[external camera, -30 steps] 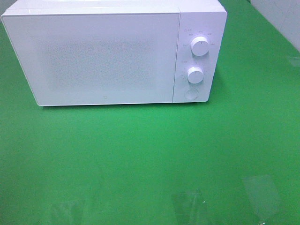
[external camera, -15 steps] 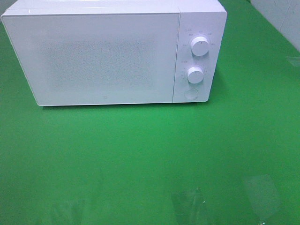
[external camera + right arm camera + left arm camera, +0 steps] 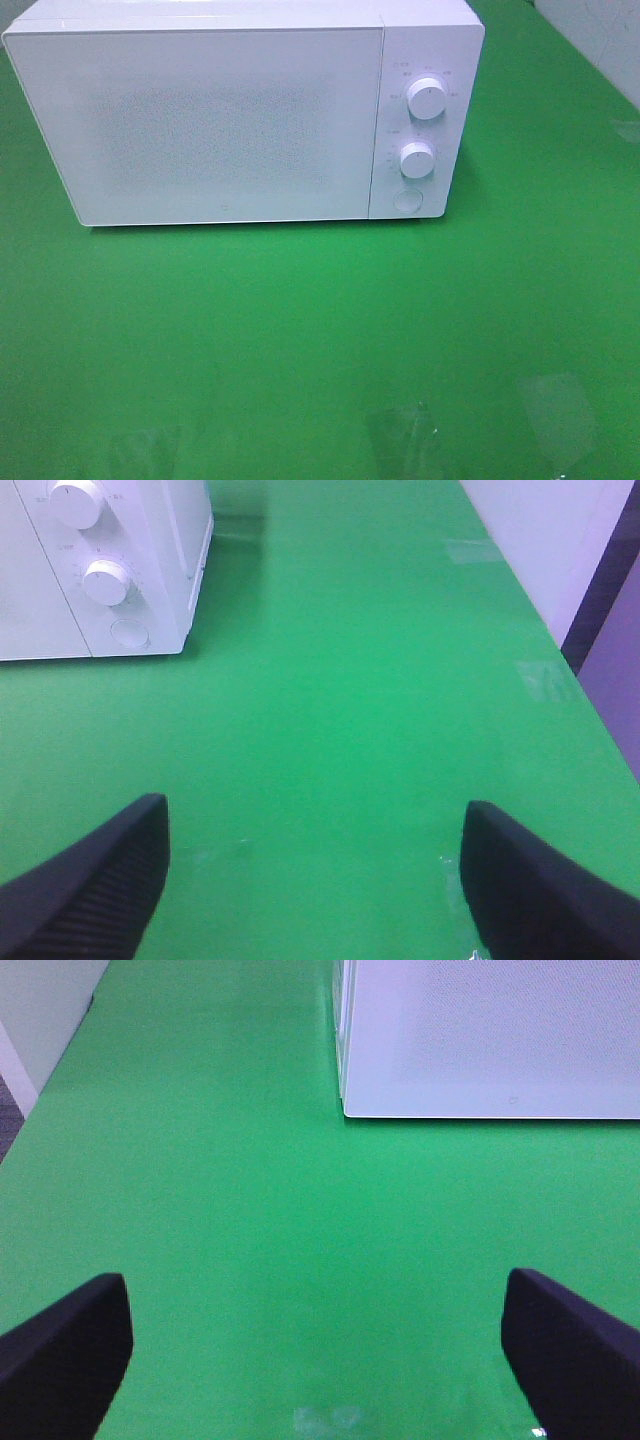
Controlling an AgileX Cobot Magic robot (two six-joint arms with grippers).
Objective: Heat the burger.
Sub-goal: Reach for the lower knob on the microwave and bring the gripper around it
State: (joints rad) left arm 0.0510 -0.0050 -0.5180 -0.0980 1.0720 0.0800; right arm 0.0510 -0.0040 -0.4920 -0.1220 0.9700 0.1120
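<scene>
Though the left claw has moved slightly this past second, the task looks unstarted: left claw (image 3: 316, 1325) and right claw (image 3: 315, 852) hang wide and empty over the tabletop (image 3: 320, 330), microwave (image 3: 230, 120) shut, burger nowhere in view.

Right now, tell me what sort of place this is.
Likely a robot lab test bench, not a home kitchen: a white microwave stands alone, door shut, on a plain green tabletop, and the left gripper and right gripper hang open over that surface.
</scene>
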